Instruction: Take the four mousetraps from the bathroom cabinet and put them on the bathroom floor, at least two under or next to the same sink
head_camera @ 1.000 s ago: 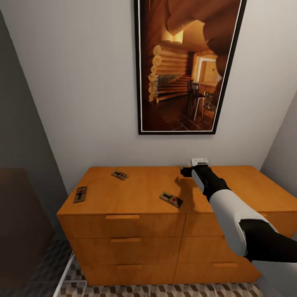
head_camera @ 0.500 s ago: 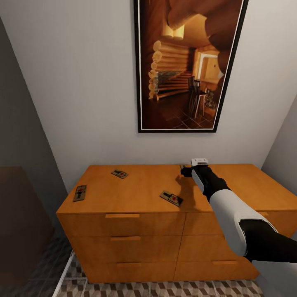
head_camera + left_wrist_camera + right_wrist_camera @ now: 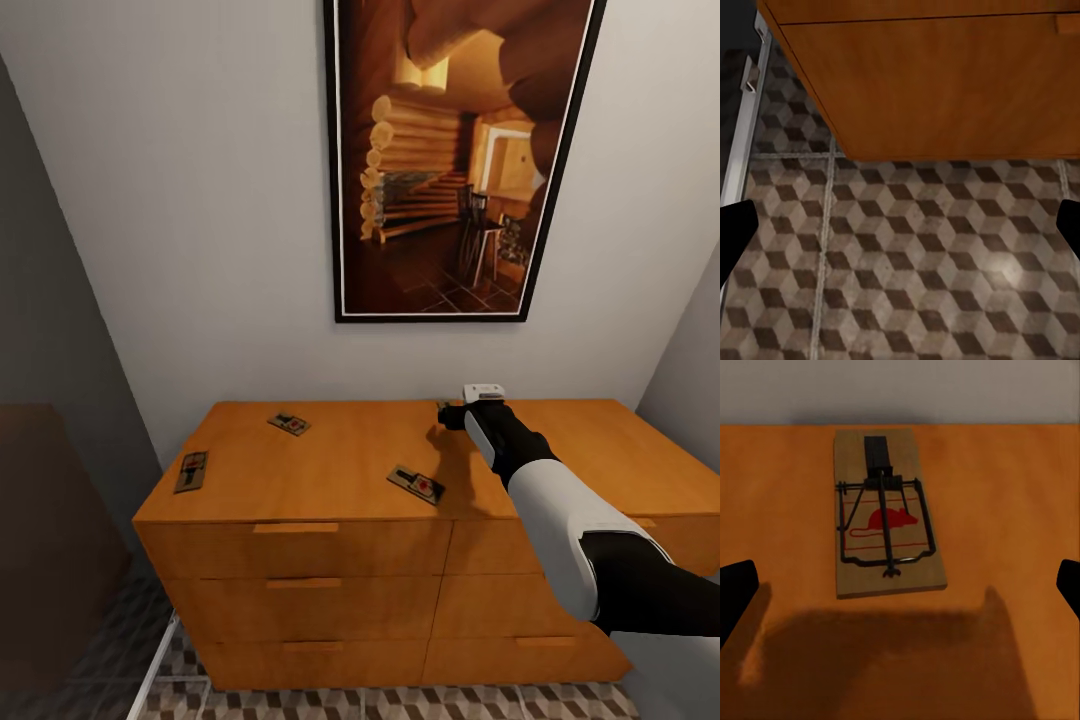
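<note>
The orange-brown cabinet (image 3: 330,465) stands against the wall. Three mousetraps lie on its top: one at the left edge (image 3: 191,470), one at the back left (image 3: 289,423), one near the front middle (image 3: 416,484). My right gripper (image 3: 450,414) hovers low over the back middle of the top. In the right wrist view it (image 3: 900,589) is open, and a fourth mousetrap (image 3: 886,525) with a red mouse mark lies just ahead of its fingertips (image 3: 735,592). My left gripper (image 3: 900,229) is open and empty, hanging low over the cube-patterned bathroom floor (image 3: 915,255) by the cabinet's base (image 3: 945,82).
A large framed picture (image 3: 460,160) hangs on the wall above the cabinet. A chrome rail (image 3: 746,112) runs along the floor left of the cabinet. Dark walls close in at the left (image 3: 50,350) and the right (image 3: 695,350).
The head camera has shifted a little, so the cabinet sits slightly further left in view. The right arm holds almost the same spot over the cabinet top.
</note>
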{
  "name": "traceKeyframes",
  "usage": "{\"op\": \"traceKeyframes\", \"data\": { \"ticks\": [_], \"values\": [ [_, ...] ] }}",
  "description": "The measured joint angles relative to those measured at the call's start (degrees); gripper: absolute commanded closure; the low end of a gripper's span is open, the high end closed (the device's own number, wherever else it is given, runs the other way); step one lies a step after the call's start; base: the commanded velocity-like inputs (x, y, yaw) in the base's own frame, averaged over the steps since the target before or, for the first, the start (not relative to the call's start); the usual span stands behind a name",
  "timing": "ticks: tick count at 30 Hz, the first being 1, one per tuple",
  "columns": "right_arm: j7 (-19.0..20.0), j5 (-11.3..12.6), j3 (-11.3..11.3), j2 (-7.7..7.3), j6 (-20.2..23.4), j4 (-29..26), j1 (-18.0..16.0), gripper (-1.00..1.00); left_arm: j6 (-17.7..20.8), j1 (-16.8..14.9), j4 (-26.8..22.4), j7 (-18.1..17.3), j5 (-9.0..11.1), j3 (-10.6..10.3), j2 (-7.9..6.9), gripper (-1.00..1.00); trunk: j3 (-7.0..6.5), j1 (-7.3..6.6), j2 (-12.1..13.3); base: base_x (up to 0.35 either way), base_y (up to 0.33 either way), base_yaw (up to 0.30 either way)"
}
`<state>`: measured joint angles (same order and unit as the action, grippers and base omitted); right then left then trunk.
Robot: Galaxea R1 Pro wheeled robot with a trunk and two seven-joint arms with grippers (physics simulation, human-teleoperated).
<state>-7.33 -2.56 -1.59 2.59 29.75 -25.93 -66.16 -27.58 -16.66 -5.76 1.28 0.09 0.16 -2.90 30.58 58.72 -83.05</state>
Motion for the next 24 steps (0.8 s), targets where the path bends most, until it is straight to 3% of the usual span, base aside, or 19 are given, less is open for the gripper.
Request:
{"op": "traceKeyframes", "data": {
  "ticks": [10,24],
  "values": [
    [0.00,0.00,0.00,0.00,0.00,0.00,0.00,-1.00,0.00,0.00,0.00,0.00,0.00,-0.04,0.00,-1.00,0.00,0.00,0.00,0.142,0.000,0.000],
    [0.00,0.00,0.00,0.00,0.00,0.00,0.00,-1.00,0.00,0.00,0.00,0.00,0.00,-0.04,0.00,-1.00,0.00,0.01,0.00,0.016,0.000,0.000]
  ]
}}
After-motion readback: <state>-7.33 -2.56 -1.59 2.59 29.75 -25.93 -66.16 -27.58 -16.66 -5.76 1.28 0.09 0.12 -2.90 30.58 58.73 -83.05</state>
